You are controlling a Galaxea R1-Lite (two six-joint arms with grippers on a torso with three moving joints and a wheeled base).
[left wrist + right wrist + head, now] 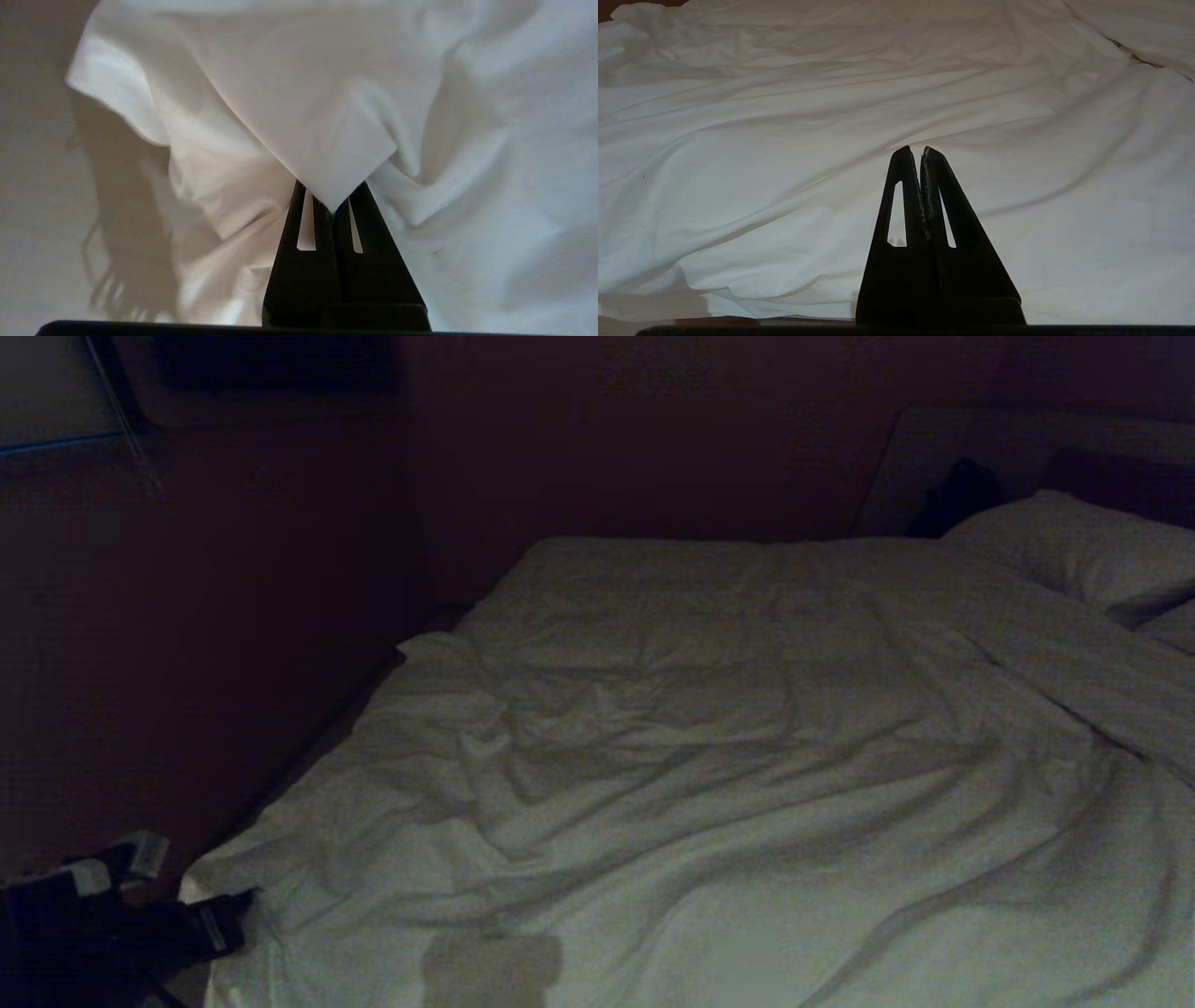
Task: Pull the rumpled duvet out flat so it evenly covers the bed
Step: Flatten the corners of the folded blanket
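White cloth filled nearly every view. Nearest the robot, at the bed's [308,747] near-left corner, the left gripper [332,207] was clamped shut on a pointed corner of the duvet [303,93], w/ the fabric fanning out from the tips in taut folds. In the head view that gripper [219,919] showed only as a dark shape at the duvet's [709,784] near-left edge.

Judged step: corner-pull stage, grip made, spread not finished. Next move probably called for drawing that corner outward and toward the bed's corner w/o letting the thin tip slip from the jaws, then dealing w/ the ridges mid-bed.

The right gripper [920,151] hung over the duvet [784,140] with its fingers together, holding nothing, apparently idle; not seen in the head view.

Farther out, diagonal creases ran across the middle, esp. toward the left side. At the far right a pillow [1074,546] lay at the head end.

Hard to make out: the room was dim, so the dark object beside the pillow stayed unidentifiable. Bed base barely showed; the near edge and right side were cut off.
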